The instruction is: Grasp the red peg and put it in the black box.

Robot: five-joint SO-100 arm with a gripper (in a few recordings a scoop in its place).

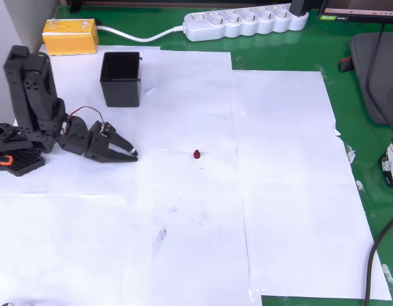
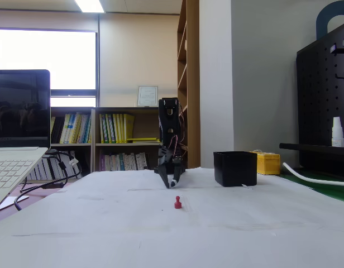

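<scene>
The black two-finger gripper (image 1: 134, 153) is sitting low over the white paper sheets (image 1: 279, 191), pointing right in the overhead view, with its fingertips basically together and nothing pinched between them. In the fixed view the gripper (image 2: 173, 183) hangs tip-down just above the paper, and the jaws look closed there too, though it's small and dark so hard to be super sure from that angle.

The tiny dark red rounded peg (image 1: 196, 154) is out in the open on the paper, to the right of the fingertips in the overhead view and clearly apart from them, roughly in line with where the gripper points. From the fixed view the red peg (image 2: 177, 202) stands upright on the sheet, in front of the gripper.

The small square black plastic box (image 1: 120, 78) with tall straight walls sits above the gripper in the overhead view, open side up; in the fixed view the black box (image 2: 235, 168) is right of the arm. Just beyond it is a yellow rectangular block (image 1: 70, 36), and a white power strip (image 1: 247, 23) lies on the green table mat (image 1: 362, 115).
</scene>
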